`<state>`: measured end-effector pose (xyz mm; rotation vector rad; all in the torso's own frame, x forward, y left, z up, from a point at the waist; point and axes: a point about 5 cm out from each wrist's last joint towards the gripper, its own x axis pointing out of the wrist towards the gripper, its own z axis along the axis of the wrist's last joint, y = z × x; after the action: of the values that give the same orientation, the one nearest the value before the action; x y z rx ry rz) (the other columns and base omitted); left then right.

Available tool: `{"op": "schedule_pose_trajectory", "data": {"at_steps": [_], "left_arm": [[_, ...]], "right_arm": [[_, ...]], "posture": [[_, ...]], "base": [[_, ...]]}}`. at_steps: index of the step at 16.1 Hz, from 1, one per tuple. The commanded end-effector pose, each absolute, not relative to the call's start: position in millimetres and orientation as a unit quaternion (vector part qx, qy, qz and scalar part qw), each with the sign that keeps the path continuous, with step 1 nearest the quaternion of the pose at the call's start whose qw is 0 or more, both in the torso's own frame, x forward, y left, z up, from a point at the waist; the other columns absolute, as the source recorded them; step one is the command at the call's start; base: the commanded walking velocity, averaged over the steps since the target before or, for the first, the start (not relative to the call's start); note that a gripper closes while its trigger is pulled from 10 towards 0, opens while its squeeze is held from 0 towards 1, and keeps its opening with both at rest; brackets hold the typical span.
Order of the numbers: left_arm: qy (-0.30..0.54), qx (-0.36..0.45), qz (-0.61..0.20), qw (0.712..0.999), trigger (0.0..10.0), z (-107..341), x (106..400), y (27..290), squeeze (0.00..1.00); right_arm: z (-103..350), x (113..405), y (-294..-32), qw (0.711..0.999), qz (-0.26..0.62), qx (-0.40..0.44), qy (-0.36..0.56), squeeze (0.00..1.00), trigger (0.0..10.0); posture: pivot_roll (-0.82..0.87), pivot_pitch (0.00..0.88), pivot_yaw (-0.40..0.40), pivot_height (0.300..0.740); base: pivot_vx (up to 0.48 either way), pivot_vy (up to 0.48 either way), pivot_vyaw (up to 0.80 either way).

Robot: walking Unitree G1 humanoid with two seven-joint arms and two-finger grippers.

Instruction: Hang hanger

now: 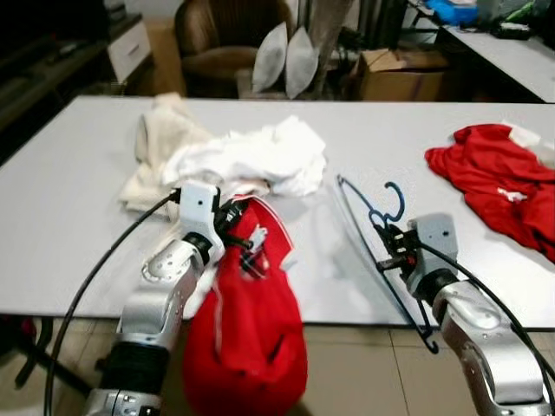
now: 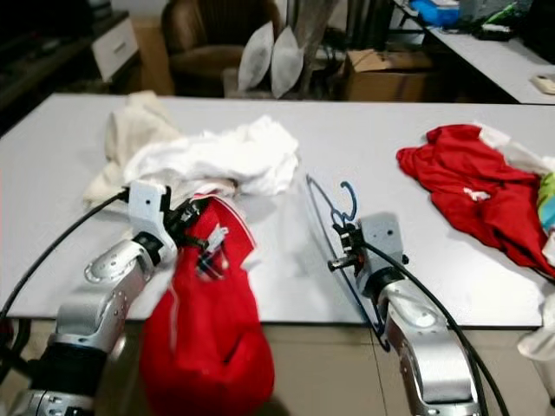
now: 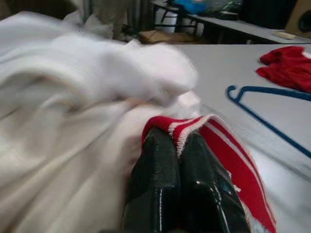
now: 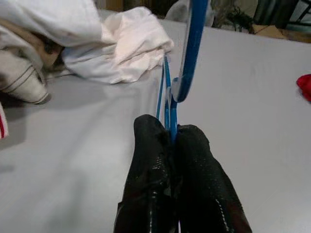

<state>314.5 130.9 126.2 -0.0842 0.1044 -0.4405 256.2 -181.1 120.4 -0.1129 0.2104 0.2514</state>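
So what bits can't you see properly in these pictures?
- Blue hanger: its lower end hangs past the table edge, behind the right gripper arm.
- Red shirt held by left gripper: bottom cut off, eye views.
- White clothes: blurred, left wrist view.

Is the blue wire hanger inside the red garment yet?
Not yet: blue wire hanger is bare in right gripper; red garment hangs from left gripper.
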Motion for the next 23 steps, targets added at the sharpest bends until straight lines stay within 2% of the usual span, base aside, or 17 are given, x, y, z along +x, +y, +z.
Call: {"op": "schedule_pose_trajectory", "data": {"at_steps": [1, 3, 4, 6, 8, 11, 12, 13, 15, 19, 20, 21, 23], "left_arm": [[0.009, -0.042, -0.233, 0.971, 10.0, 149, 326, 120, 0.00], [-0.023, -0.038, -0.258, 0.965, 10.0, 180, 351, 108, 0.00], [-0.065, -0.029, -0.276, 0.959, 10.0, 215, 371, 103, 0.00], [-0.107, -0.035, -0.291, 0.950, 10.0, 256, 387, 98, 0.00], [-0.139, -0.026, -0.303, 0.943, 10.0, 290, 397, 91, 0.00], [-0.140, 0.009, -0.287, 0.948, 10.0, 305, 406, 92, 0.00], [-0.126, 0.034, -0.238, 0.962, 10.0, 311, 417, 104, 0.00], [-0.121, 0.041, -0.216, 0.968, 10.0, 316, 421, 109, 0.00], [-0.126, 0.045, -0.220, 0.966, 10.0, 322, 422, 106, 0.00], [-0.132, 0.036, -0.222, 0.965, 10.0, 328, 422, 103, 0.00], [-0.146, -0.001, -0.242, 0.959, 10.0, 338, 421, 100, 0.00], [-0.165, -0.050, -0.293, 0.941, 10.0, 352, 417, 93, 0.00], [-0.149, -0.069, -0.330, 0.929, 10.0, 353, 414, 88, 0.00]], "right_arm": [[135, 258, -193, 0.988, 0.127, -0.050, 0.075, 0.00, 10.0], [161, 257, -210, 0.980, 0.190, -0.051, 0.032, 0.00, 10.0], [183, 247, -224, 0.962, 0.262, -0.073, 0.018, 0.00, 10.0], [208, 239, -236, 0.947, 0.313, -0.079, -0.004, 0.00, 10.0], [232, 229, -238, 0.926, 0.370, -0.069, -0.032, 0.00, 10.0], [242, 220, -238, 0.906, 0.419, -0.049, -0.032, 0.00, 10.0], [248, 211, -238, 0.891, 0.453, -0.019, -0.043, 0.00, 10.0], [250, 207, -236, 0.878, 0.477, -0.002, -0.044, 0.00, 10.0], [246, 204, -229, 0.865, 0.501, 0.009, -0.028, 0.00, 10.0], [231, 203, -220, 0.855, 0.517, 0.000, 0.027, 0.00, 10.0], [215, 208, -213, 0.853, 0.517, -0.018, 0.072, 0.00, 10.0], [202, 216, -210, 0.852, 0.513, -0.024, 0.106, 0.00, 10.0], [199, 227, -204, 0.844, 0.523, -0.025, 0.112, 0.00, 10.0]], "posture": [[-0.16, 0.000, 0.026, 0.740], [-0.16, 0.000, 0.030, 0.740], [-0.16, 0.000, 0.039, 0.740], [-0.17, 0.000, 0.056, 0.740], [-0.18, 0.000, 0.069, 0.740], [-0.18, 0.000, 0.078, 0.740], [-0.18, 0.000, 0.081, 0.740], [-0.18, 0.000, 0.082, 0.740], [-0.17, 0.000, 0.083, 0.740], [-0.18, 0.000, 0.085, 0.740], [-0.18, 0.000, 0.078, 0.740], [-0.17, 0.000, 0.052, 0.740], [-0.15, 0.000, 0.029, 0.740]], "base": [[0.000, 0.000, 0.00], [0.000, 0.000, 0.00], [0.000, 0.000, 0.00], [0.000, 0.000, 0.00], [0.000, 0.000, 0.00], [0.000, 0.000, 0.00], [0.000, 0.000, 0.00], [0.000, 0.000, 0.00], [0.000, 0.000, 0.00], [0.000, 0.000, 0.00], [0.000, 0.000, 0.00], [0.000, 0.000, 0.00], [0.000, 0.000, 0.00]]}}
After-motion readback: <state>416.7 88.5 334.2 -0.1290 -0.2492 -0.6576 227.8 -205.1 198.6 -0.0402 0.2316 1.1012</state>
